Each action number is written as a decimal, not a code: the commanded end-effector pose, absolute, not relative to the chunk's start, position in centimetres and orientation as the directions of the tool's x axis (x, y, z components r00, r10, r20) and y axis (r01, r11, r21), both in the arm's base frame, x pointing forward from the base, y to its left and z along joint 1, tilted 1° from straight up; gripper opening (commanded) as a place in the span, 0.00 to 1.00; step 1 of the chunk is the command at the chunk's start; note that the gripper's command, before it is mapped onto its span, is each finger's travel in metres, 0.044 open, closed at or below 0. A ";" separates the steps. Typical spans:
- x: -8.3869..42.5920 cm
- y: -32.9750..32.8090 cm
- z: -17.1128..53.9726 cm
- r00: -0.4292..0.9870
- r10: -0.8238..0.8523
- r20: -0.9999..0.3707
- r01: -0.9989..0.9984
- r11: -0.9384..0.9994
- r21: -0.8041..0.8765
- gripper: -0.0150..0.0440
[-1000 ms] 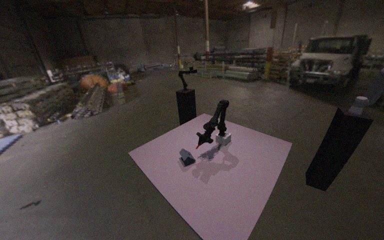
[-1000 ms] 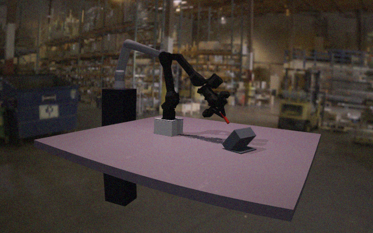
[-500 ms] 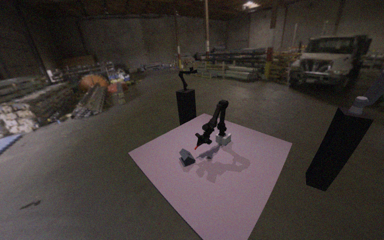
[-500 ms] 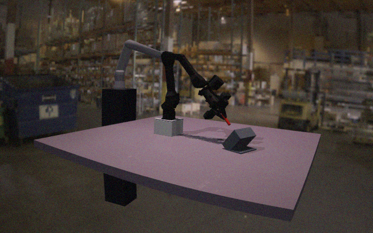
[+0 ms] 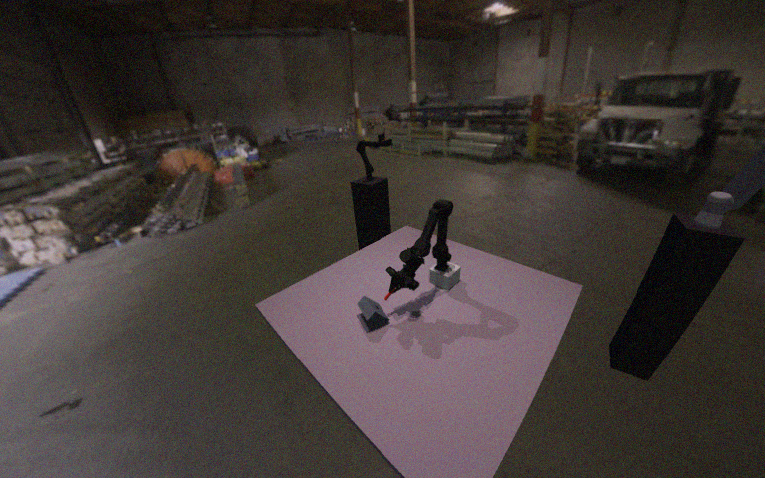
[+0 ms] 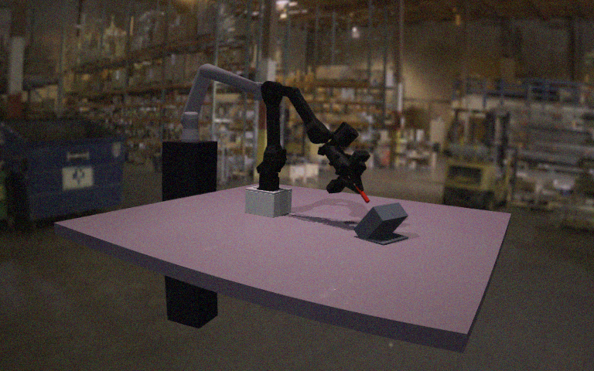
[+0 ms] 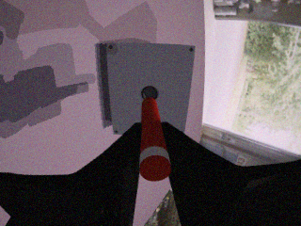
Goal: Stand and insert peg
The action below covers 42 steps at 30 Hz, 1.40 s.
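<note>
My gripper (image 5: 391, 290) (image 6: 356, 185) (image 7: 150, 128) is shut on the red peg (image 5: 387, 296) (image 6: 364, 195) (image 7: 151, 127) and holds it tilted in the air. The white band is at the end nearer the wrist camera, and the plain end points away towards the panel. The sloped grey panel (image 5: 371, 306) (image 6: 387, 212) (image 7: 132, 71) stands on the table. In the wrist view its dark round hole (image 7: 150, 91) shows just beyond the plain tip, which overlaps the hole's lower edge. In the exterior view a gap shows between the tip and the panel.
The pink table (image 5: 451, 394) (image 6: 219, 249) carries the arm's pale base block (image 5: 445, 277) (image 6: 267, 202) behind the gripper. The panel's dark foot plate (image 6: 396, 239) lies flat under it. Black pedestals with other arms stand beyond the table edges.
</note>
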<state>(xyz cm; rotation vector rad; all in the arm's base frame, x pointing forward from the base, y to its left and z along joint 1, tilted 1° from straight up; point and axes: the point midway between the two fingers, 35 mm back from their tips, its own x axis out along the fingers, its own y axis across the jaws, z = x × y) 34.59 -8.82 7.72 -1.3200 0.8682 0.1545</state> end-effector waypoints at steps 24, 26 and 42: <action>36.1 -10.3 6.3 0.693 -0.380 -0.613 -0.537 0.297 -0.790 0.25; 36.1 -10.4 6.1 0.693 -0.381 -0.612 -0.536 0.296 -0.791 0.25; 37.3 -11.1 5.1 0.693 -0.382 -0.611 -0.534 0.297 -0.792 0.25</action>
